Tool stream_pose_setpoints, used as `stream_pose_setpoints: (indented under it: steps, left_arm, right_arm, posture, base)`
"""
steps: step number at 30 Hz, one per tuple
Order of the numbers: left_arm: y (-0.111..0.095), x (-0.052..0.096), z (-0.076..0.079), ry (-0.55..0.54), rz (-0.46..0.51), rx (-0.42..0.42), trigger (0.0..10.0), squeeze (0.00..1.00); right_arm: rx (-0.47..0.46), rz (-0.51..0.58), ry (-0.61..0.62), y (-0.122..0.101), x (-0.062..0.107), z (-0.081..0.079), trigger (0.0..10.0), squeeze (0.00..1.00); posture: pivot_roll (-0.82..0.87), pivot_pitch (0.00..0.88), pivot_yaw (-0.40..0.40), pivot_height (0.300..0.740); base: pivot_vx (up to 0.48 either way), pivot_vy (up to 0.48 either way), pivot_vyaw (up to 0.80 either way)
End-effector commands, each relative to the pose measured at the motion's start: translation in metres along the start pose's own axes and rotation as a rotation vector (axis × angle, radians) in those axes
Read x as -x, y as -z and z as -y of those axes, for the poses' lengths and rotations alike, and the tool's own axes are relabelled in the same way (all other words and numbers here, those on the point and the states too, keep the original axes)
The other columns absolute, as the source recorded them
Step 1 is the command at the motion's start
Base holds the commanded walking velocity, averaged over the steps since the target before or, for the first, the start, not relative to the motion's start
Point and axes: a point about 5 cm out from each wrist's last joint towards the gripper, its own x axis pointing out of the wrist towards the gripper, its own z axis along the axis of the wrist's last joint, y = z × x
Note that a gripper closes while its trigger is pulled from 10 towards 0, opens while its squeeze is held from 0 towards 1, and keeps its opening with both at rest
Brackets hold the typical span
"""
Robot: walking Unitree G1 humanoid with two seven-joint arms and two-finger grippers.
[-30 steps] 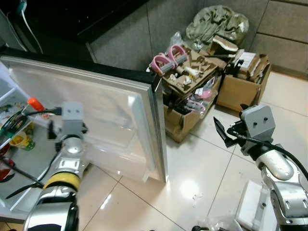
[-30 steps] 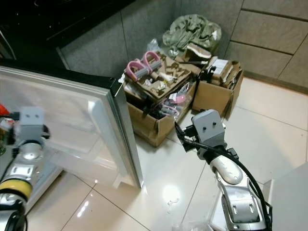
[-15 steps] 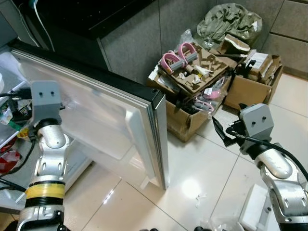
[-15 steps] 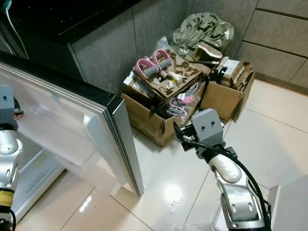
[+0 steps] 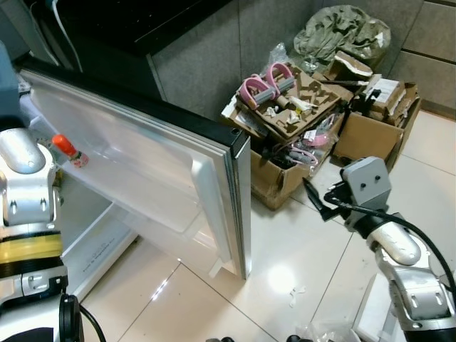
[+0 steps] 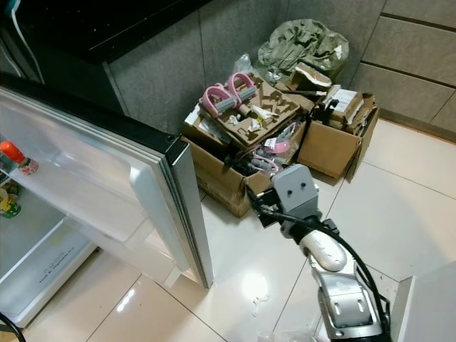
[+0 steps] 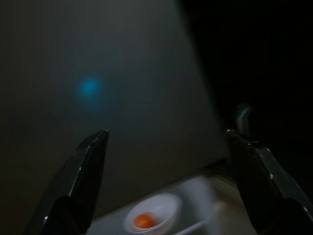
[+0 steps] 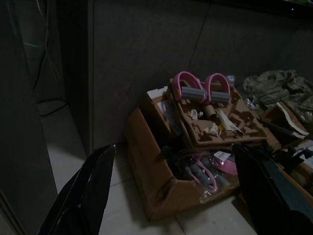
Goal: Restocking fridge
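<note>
Left eye view: fridge door point(image 5: 142, 153) stands wide open, an orange-capped bottle point(image 5: 69, 151) inside. Right hand point(image 5: 317, 204), fingers apart, hovers by cardboard boxes point(image 5: 281, 171). Left hand point(image 7: 166, 181) fingers apart too.

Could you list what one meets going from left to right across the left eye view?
Left arm → orange-capped bottle → open fridge door → cardboard box with pink straps → right gripper → smaller cardboard box.
</note>
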Motion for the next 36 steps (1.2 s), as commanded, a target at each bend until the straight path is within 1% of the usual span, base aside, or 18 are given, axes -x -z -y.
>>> stream_pose_setpoints:
  steps: [1, 2, 3, 5, 6, 7, 8, 10, 13, 15, 16, 18, 22, 23, 24, 28, 33, 36]
  left_arm:
    - [-0.012, 0.003, 0.015, 0.105, 0.03, 0.071, 10.0, 0.0]
    - [-0.012, 0.003, 0.015, 0.105, 0.03, 0.071, 10.0, 0.0]
    - [-0.044, 0.017, 0.056, 0.373, 0.056, 0.326, 10.0, 0.0]
    - [-0.044, 0.017, 0.056, 0.373, 0.056, 0.326, 10.0, 0.0]
    - [-0.054, 0.02, 0.063, 0.43, 0.063, 0.409, 10.0, 0.0]
    - [-0.054, 0.02, 0.063, 0.43, 0.063, 0.409, 10.0, 0.0]
    - [-0.064, 0.018, 0.064, 0.446, 0.073, 0.471, 10.0, 0.0]
    - [-0.064, 0.018, 0.064, 0.446, 0.073, 0.471, 10.0, 0.0]
    - [-0.086, 0.012, 0.06, 0.474, 0.12, 0.565, 10.0, 0.0]
    - [-0.097, 0.012, 0.062, 0.519, 0.154, 0.597, 10.0, 0.0]
    - [-0.097, 0.012, 0.062, 0.519, 0.154, 0.597, 10.0, 0.0]
    - [-0.105, 0.015, 0.063, 0.573, 0.173, 0.628, 10.0, 0.0]
    - [-0.11, 0.016, 0.063, 0.601, 0.178, 0.654, 10.0, 0.0]
    - [-0.113, 0.016, 0.063, 0.611, 0.18, 0.671, 10.0, 0.0]
    - [-0.114, 0.016, 0.062, 0.613, 0.179, 0.673, 10.0, 0.0]
    - [-0.114, 0.016, 0.062, 0.621, 0.173, 0.673, 10.0, 0.0]
    - [-0.11, 0.018, 0.06, 0.629, 0.151, 0.668, 10.0, 0.0]
    - [-0.115, 0.018, 0.063, 0.64, 0.158, 0.678, 10.0, 0.0]
  right_arm:
    - [-0.024, -0.006, -0.038, 0.003, 0.001, -0.01, 10.0, 0.0]
    - [-0.024, -0.006, -0.038, 0.003, 0.001, -0.01, 10.0, 0.0]
    - [-0.054, 0.015, -0.127, -0.001, -0.003, -0.027, 10.0, 0.0]
    - [-0.054, 0.015, -0.127, -0.001, -0.003, -0.027, 10.0, 0.0]
    - [-0.065, 0.029, -0.17, -0.004, -0.007, -0.036, 10.0, 0.0]
    - [-0.065, 0.029, -0.17, -0.004, -0.007, -0.036, 10.0, 0.0]
    - [-0.072, 0.051, -0.203, -0.009, -0.015, -0.046, 10.0, 0.0]
    - [-0.072, 0.051, -0.203, -0.009, -0.015, -0.046, 10.0, 0.0]
    - [-0.058, 0.098, -0.192, -0.018, -0.043, -0.061, 10.0, 0.0]
    - [-0.028, 0.102, -0.149, -0.018, -0.058, -0.062, 10.0, 0.0]
    - [-0.028, 0.102, -0.149, -0.018, -0.058, -0.062, 10.0, 0.0]
    - [0.02, 0.085, -0.1, -0.019, -0.071, -0.061, 10.0, 0.0]
    - [0.044, 0.081, -0.077, -0.021, -0.081, -0.063, 10.0, 0.0]
    - [0.051, 0.076, -0.075, -0.024, -0.091, -0.067, 10.0, 0.0]
    - [0.055, 0.074, -0.078, -0.025, -0.094, -0.068, 10.0, 0.0]
    - [0.079, 0.07, -0.075, -0.025, -0.1, -0.065, 10.0, 0.0]
    - [0.102, 0.043, -0.042, -0.017, -0.105, -0.051, 10.0, 0.0]
    - [0.088, 0.097, -0.171, -0.025, -0.103, -0.068, 10.0, 0.0]
  posture:
    - [-0.11, 0.3, 0.082, 0.74]
    - [-0.11, 0.3, 0.082, 0.74]
    - [-0.12, 0.298, 0.082, 0.74]
    - [-0.12, 0.298, 0.082, 0.74]
    - [-0.12, 0.297, 0.083, 0.74]
    - [-0.12, 0.297, 0.083, 0.74]
    - [-0.12, 0.294, 0.08, 0.74]
    - [-0.12, 0.294, 0.08, 0.74]
    - [-0.09, 0.283, 0.076, 0.74]
    - [-0.09, 0.28, 0.076, 0.74]
    - [-0.09, 0.28, 0.076, 0.74]
    - [-0.08, 0.277, 0.076, 0.74]
    - [-0.07, 0.272, 0.074, 0.74]
    - [-0.07, 0.271, 0.072, 0.74]
    - [-0.07, 0.271, 0.071, 0.74]
    - [-0.06, 0.272, 0.069, 0.74]
    - [-0.07, 0.276, 0.067, 0.74]
    - [-0.07, 0.274, 0.069, 0.74]
  base:
    - [0.0, 0.0, 0.0]
    - [0.0, 0.0, 0.0]
    - [0.0, 0.0, 0.0]
    - [0.0, 0.0, 0.0]
    - [0.0, 0.0, 0.0]
    - [0.0, 0.0, 0.0]
    - [0.0, 0.0, 0.0]
    - [0.0, 0.0, 0.0]
    - [0.0, 0.0, 0.0]
    - [0.0, 0.0, 0.0]
    - [0.0, 0.0, 0.0]
    - [0.0, 0.0, 0.0]
    - [0.0, 0.0, 0.0]
    - [0.0, 0.0, 0.0]
    - [0.0, 0.0, 0.0]
    - [0.0, 0.0, 0.0]
    - [0.0, 0.0, 0.0]
    - [0.0, 0.0, 0.0]
